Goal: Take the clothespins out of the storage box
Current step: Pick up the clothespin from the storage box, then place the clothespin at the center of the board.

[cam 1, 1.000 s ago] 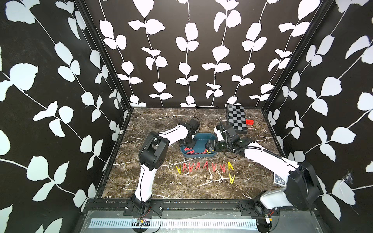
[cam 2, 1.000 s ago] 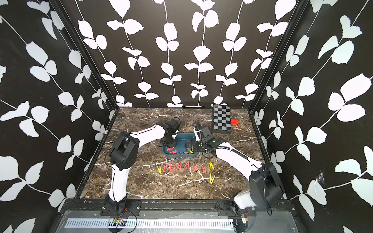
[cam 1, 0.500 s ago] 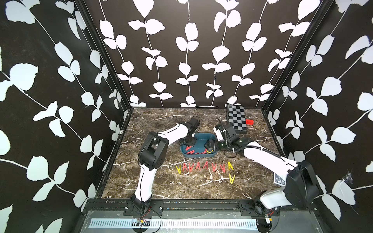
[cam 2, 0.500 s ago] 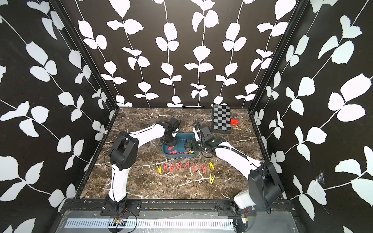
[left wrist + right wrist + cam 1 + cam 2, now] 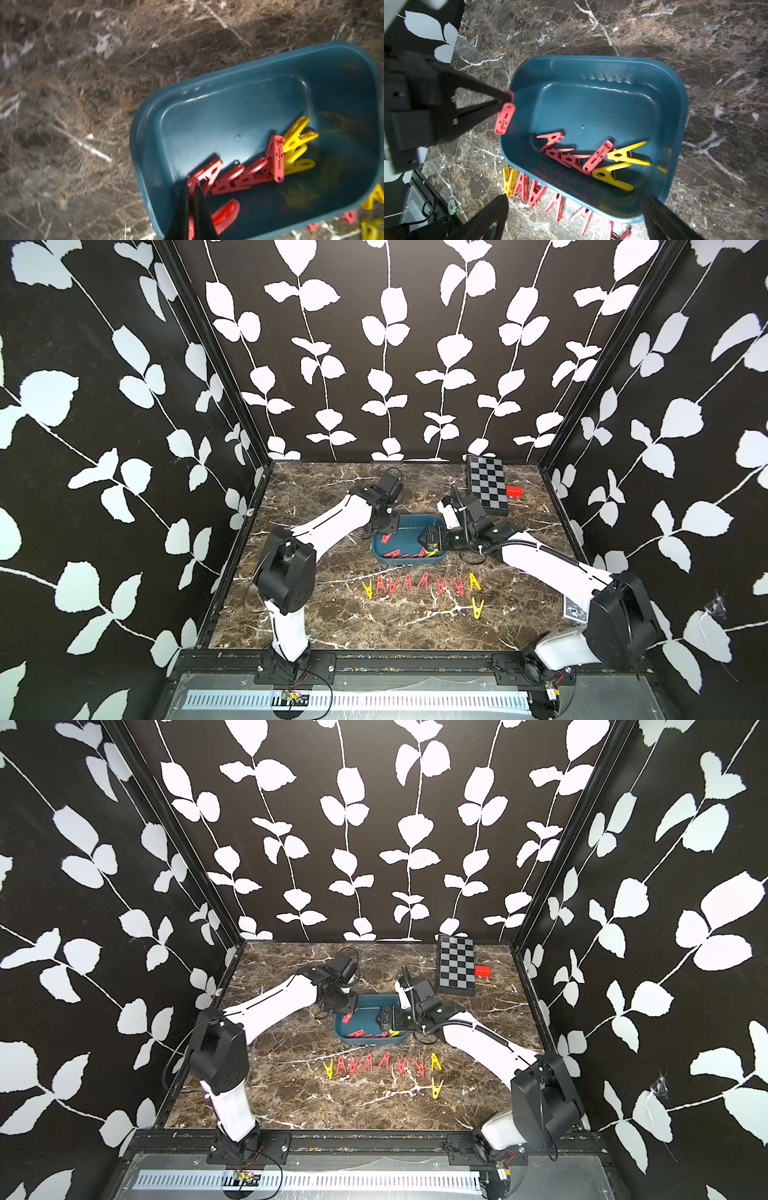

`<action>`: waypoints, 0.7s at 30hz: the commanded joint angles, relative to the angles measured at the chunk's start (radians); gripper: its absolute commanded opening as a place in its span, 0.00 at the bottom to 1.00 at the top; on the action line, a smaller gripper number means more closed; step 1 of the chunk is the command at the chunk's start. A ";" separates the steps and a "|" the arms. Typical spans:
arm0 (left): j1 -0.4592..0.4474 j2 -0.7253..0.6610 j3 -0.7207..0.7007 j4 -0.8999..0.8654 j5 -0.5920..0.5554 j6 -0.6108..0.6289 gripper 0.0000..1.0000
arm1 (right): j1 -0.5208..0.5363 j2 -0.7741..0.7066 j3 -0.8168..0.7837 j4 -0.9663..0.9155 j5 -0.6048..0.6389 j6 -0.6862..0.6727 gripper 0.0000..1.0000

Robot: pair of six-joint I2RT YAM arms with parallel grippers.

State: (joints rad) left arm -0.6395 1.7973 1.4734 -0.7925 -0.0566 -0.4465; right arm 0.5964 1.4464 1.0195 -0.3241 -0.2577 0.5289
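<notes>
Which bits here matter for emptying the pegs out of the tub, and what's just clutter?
Job:
storage box
clothespins inside it
row of clothespins outside it
red clothespin gripped by left pincer
open right pincer

Lying about:
checkerboard box
red block
poker chip

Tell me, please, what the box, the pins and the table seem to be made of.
Box: probably moulded plastic, glossy; light streaks lie on its smooth teal walls. Pins: probably plastic, duller, solid red or yellow; a thin metal wire shows in some. Table: looks like brown marble with white veins, though it may be a print.
</notes>
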 commanded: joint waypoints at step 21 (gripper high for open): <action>-0.256 -0.442 -0.591 0.046 -0.161 -0.594 0.07 | 0.044 0.027 0.003 0.071 -0.091 -0.046 0.99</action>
State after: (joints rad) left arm -0.8707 1.3876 0.9215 -0.7448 -0.1726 -0.9577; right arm 0.6289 1.4662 1.0195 -0.2810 -0.3336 0.4999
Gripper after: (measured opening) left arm 0.076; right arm 0.990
